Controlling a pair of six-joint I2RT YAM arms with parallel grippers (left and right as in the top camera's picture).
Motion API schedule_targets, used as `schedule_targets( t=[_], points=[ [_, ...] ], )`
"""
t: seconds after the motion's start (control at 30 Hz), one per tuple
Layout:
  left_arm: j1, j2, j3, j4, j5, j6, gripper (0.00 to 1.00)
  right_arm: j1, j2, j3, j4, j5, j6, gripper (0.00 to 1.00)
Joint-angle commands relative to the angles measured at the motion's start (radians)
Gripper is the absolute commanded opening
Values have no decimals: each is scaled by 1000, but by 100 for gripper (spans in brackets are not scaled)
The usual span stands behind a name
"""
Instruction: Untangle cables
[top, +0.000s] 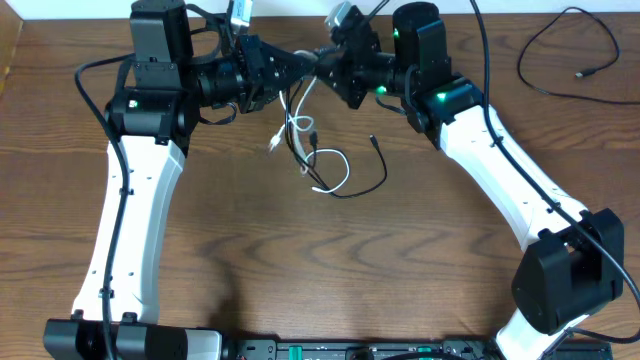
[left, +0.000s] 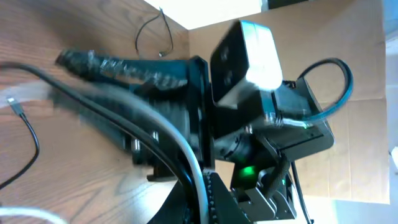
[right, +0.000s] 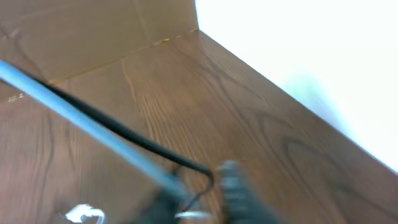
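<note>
The white cord (top: 298, 122) hung from where the two arms met at the far side of the desk (top: 300, 270). Its lower loop lay on the wood and seemed to cross the black cord (top: 368, 183), whose wide curve rested beside it with one plug end free. The left pincer (top: 300, 66) and right pincer (top: 330, 60) stood nearly tip to tip above the cords. Both wrist views were blurred, so I could not tell whether either was clamped or apart. The risk, as I judged it, was that pulling while the loops crossed would cinch them into a tighter knot, or drag both cords along together instead of parting them. With the pincers so close, a misjudged move might also knock them together or let a thin cord slip free.
</note>
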Motion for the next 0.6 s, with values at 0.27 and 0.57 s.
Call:
schedule_targets(
  t=[0.27, 0.57],
  points=[
    [0, -9, 4, -11, -29, 107, 50, -82, -14, 8, -195, 55, 75, 1],
    [0, -8, 1, -180, -323, 192, 65, -209, -143, 8, -386, 159, 106, 1]
  ],
)
